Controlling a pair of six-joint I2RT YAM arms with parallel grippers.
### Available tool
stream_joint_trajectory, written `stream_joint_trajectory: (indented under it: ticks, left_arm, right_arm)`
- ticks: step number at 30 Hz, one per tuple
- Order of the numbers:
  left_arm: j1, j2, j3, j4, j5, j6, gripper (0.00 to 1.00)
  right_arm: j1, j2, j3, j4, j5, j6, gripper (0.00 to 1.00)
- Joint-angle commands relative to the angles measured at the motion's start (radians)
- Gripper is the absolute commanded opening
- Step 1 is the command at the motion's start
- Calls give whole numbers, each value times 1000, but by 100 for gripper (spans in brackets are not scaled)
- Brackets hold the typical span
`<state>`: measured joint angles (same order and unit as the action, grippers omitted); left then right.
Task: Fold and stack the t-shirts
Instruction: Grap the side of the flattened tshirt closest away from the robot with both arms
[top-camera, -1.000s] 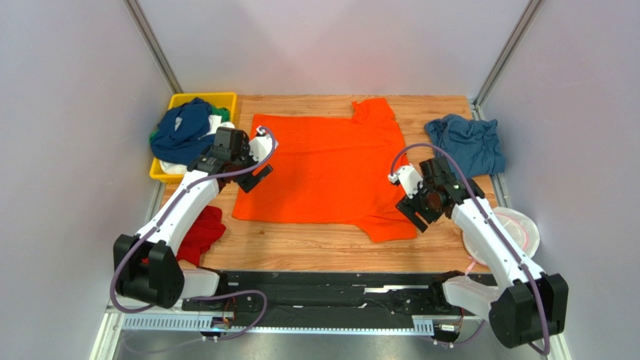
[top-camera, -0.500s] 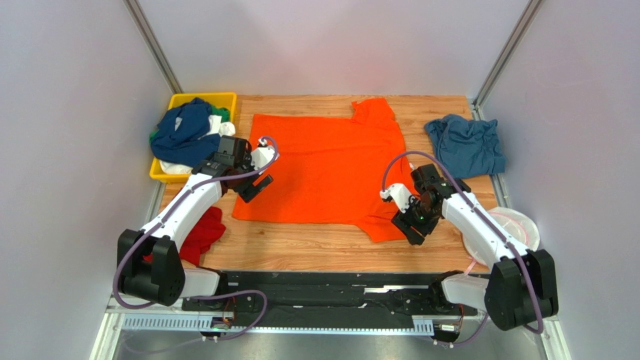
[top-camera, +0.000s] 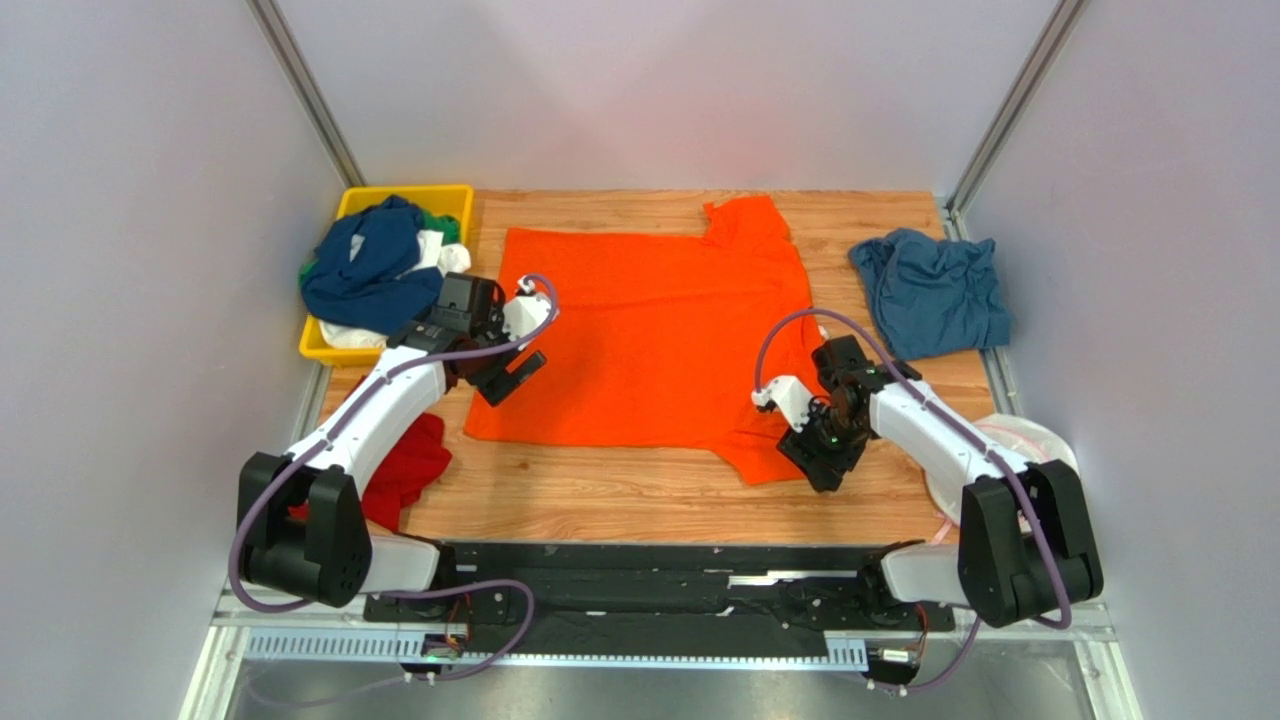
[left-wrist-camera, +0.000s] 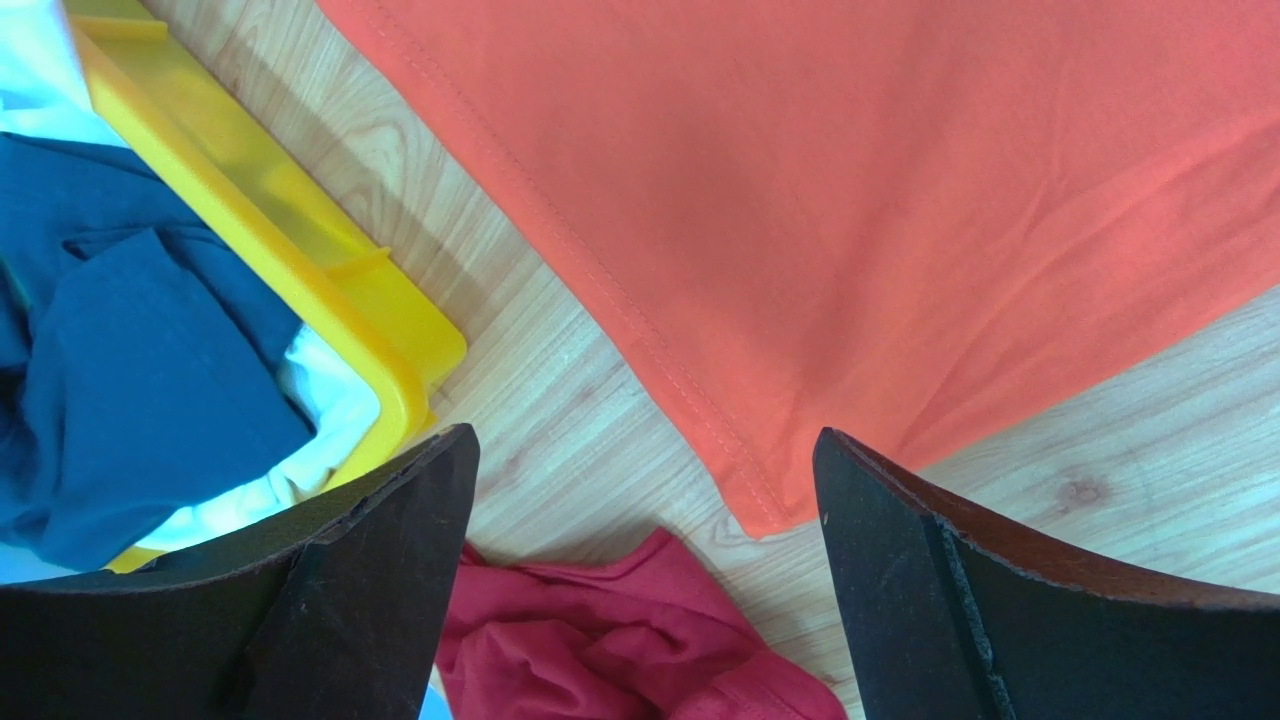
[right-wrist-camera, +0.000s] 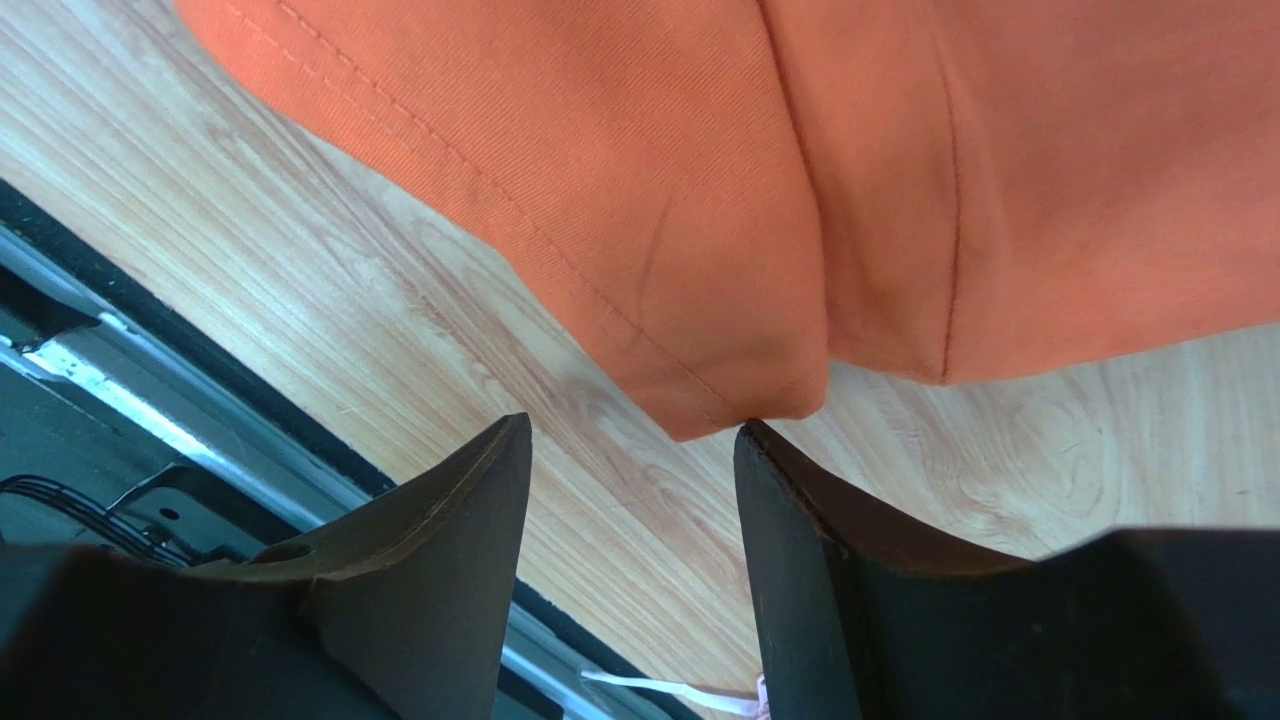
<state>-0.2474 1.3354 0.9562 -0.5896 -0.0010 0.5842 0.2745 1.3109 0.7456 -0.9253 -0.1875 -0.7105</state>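
Hovering above the near-left hem corner of the orange t-shirt (top-camera: 646, 323), the left pincer (left-wrist-camera: 639, 450) had its jaws spread wide, nothing between them. In the left wrist view that hem corner lay on bare wood in the gap, clear of both fingers.

The orange t-shirt lay flat across the middle of the bench (top-camera: 631, 498), one sleeve at the far edge, the other at the near right.

The right pincer (right-wrist-camera: 631, 428) sat low at that near-right sleeve, jaws apart but narrower than the left's. The sleeve's corner sat just at the mouth of the gap, with wood showing between the fingers and no cloth pinched.

The steel-blue t-shirt (top-camera: 932, 288) lay folded at the far right of the bench, apart from the orange one. The navy t-shirt (top-camera: 368, 267) was heaped in the yellow tray (top-camera: 446, 195) at far left, white cloth (top-camera: 349, 336) and a bit of green cloth (top-camera: 440, 225) under it. The red t-shirt (top-camera: 406, 465) was bunched at the near-left edge, beside the left arm. The white-and-pink disc (top-camera: 1052, 450) lay at the right edge, partly hidden by the right arm.
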Motion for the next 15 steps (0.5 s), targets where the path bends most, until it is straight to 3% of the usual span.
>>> stream_joint_trajectory:
  ticks: [1,15]
  left_arm:
    - [-3,5,-2,25,4,2,91]
    - [-3,10,-28,47,-25,17,91]
  right_arm:
    - [6,19,5,59,-3,-30,56]
    - [3,70,-32,126,56,-47,53]
